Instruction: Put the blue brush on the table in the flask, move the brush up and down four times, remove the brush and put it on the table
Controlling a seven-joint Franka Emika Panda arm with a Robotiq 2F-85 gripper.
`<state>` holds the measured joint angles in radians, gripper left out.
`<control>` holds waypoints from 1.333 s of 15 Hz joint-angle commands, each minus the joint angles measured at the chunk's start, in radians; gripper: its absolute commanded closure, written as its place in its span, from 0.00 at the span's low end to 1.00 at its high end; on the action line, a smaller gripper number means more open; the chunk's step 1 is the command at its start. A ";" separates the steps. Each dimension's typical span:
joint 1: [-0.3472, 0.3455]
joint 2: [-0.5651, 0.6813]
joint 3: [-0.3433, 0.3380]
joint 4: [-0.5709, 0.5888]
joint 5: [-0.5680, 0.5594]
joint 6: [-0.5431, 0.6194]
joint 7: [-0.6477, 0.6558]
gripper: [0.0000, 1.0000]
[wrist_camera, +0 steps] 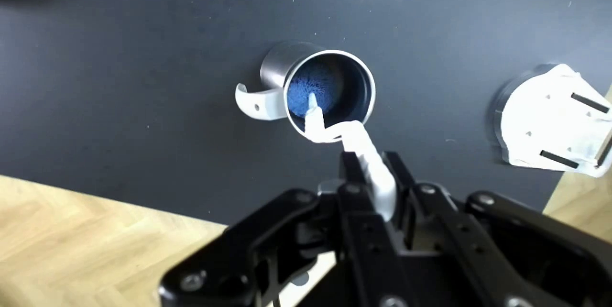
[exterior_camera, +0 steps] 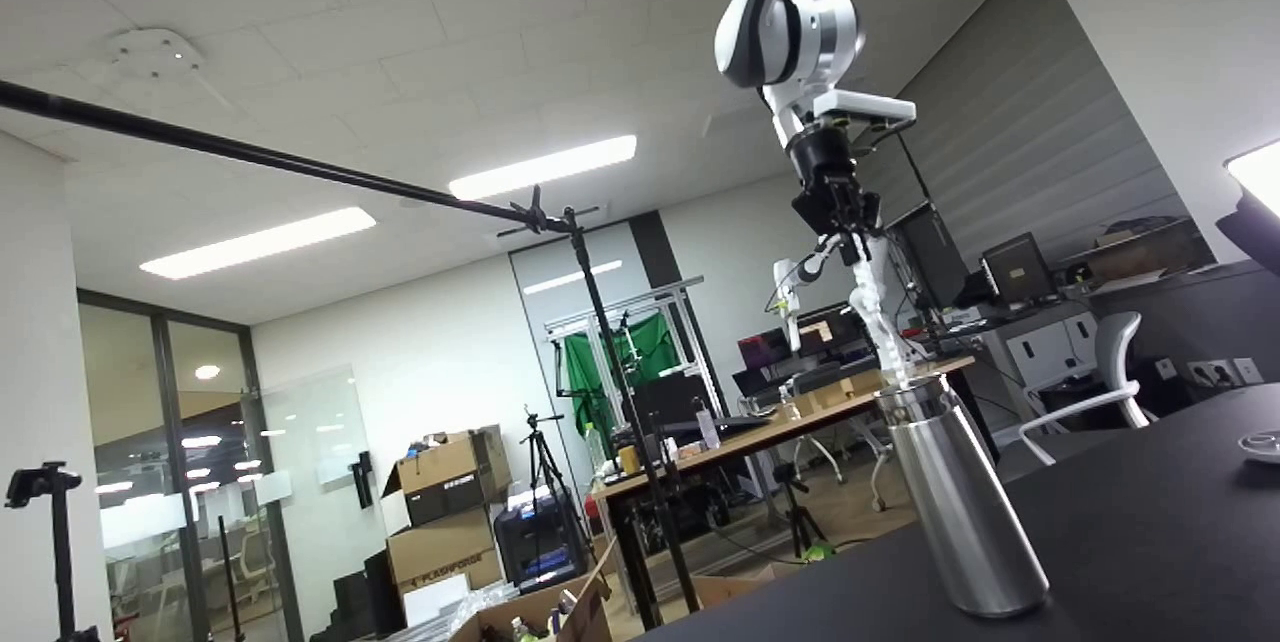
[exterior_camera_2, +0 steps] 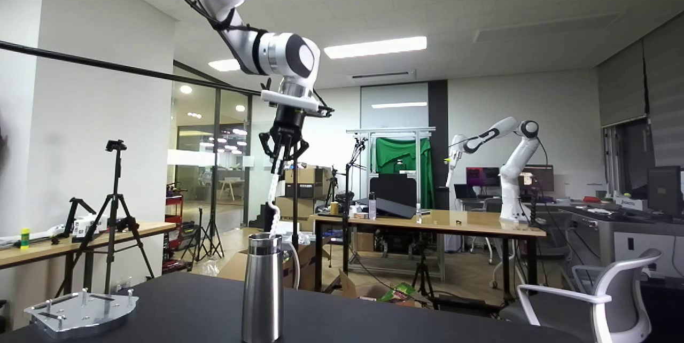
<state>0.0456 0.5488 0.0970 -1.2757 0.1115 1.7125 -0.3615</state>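
Robotiq gripper point(wrist_camera: 371, 158): jaws clamped on blue bottle brush point(wrist_camera: 353, 135), by its handle point(exterior_camera_2: 273, 189) | brush hangs below jaws, long axis near upright | bristles point(wrist_camera: 301, 92) inside steel flask point(exterior_camera_2: 262, 295) on black table point(wrist_camera: 158, 87)

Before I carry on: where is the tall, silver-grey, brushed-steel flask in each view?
In an exterior view: the flask is at lower right, looking slanted.
In an exterior view: the flask is upright at the bottom, left of centre.
In the wrist view: the flask is just above centre, seen from over its open mouth.
Shared landmark: the blue-bristled brush, its white twisted handle leading to the flask's mouth in all three.
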 commanded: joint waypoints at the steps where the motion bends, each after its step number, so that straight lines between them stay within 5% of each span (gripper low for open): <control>1: -0.006 -0.068 0.016 0.066 -0.021 -0.076 -0.038 0.96; 12: -0.003 -0.056 0.009 -0.196 -0.019 0.141 -0.022 0.96; 20: -0.008 -0.162 0.014 -0.083 -0.053 0.182 -0.056 0.96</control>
<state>0.0451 0.4492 0.1076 -1.4025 0.0741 1.8950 -0.4148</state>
